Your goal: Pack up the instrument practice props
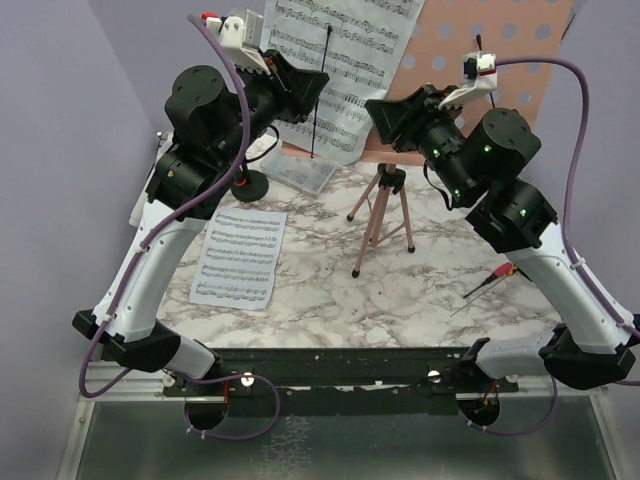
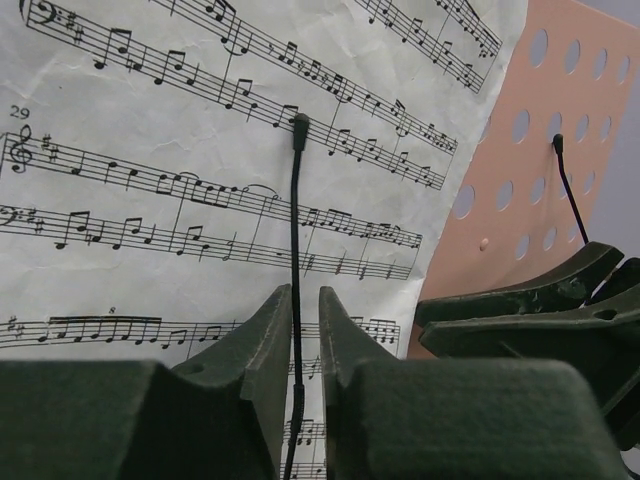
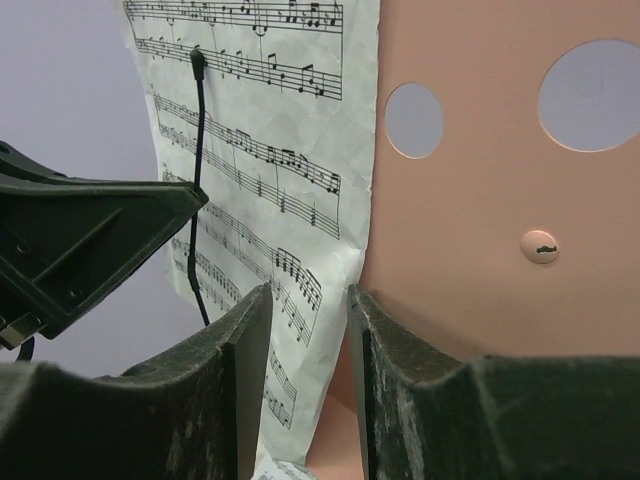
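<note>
The pink perforated board (image 1: pixel 500 50) stands on thin pink tripod legs (image 1: pixel 380 215) at the back. A white sheet-music page (image 1: pixel 340 50) leans on it behind a thin black wire arm (image 2: pixel 295 200). My left gripper (image 2: pixel 304 292) is raised in front of the page. Its jaws stand narrowly apart with the wire arm running between them. My right gripper (image 3: pixel 308 292) is open just to the right, and the page's right edge (image 3: pixel 330 260) lies in its gap against the board (image 3: pixel 480 180). A second page (image 1: pixel 240 258) lies flat on the table at the left. No microphone shows.
A black round-based holder (image 1: pixel 250 185) stands partly hidden behind the left arm, next to a clear flat tray (image 1: pixel 305 172). A red-handled tool (image 1: pixel 490 283) lies near the right arm. Both grippers sit close together, with a clear gap between them. A second wire arm (image 2: pixel 570 190) crosses the bare board.
</note>
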Available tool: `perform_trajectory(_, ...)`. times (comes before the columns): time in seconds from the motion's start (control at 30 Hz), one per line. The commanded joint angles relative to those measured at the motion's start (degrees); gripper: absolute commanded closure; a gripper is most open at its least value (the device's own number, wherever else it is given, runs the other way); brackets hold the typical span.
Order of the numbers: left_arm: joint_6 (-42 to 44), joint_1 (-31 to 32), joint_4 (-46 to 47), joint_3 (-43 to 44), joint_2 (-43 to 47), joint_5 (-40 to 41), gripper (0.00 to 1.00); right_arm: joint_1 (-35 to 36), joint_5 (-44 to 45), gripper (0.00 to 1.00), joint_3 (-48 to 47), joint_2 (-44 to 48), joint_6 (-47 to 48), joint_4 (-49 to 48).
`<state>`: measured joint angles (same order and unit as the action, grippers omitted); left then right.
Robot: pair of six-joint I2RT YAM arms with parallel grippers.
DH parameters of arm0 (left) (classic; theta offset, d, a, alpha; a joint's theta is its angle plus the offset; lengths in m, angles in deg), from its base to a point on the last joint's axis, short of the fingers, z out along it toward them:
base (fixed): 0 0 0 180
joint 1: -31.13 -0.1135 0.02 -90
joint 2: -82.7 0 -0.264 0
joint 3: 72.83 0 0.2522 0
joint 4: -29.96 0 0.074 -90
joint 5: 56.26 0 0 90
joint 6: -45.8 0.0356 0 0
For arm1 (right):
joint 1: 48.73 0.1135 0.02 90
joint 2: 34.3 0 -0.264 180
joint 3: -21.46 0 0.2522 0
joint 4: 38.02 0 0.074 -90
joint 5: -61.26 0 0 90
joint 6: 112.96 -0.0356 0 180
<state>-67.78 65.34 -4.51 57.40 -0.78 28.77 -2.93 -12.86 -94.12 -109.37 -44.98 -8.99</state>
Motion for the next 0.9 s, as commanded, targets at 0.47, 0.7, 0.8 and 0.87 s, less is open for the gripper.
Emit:
perform_trajectory(0.47, -0.88, 0.24, 1.60, -3.38, 2.95, -0.80, 0.60, 0.60, 4.66, 0.64, 4.03, 3.67, -2.59, -1.69)
perform_trajectory(0.7, -0.94, 0.24, 1.55, -3.58, 1.98, -1.10, 0.60, 0.60, 2.59, 0.64, 4.22, 2.87, -3.55, -2.58)
perform_trajectory(0.8, -1.24, 0.24, 1.56, -3.90, 1.90, -1.67, 0.64, 0.54, 2.05, 0.63, 4.62, 2.71, -3.94, -3.30)
perform_trajectory(0.87, -1.53, 0.24, 1.65, -3.95, 1.98, -2.15, 0.69, 0.54, 1.36, 0.63, 5.39, 2.73, -4.38, -4.23)
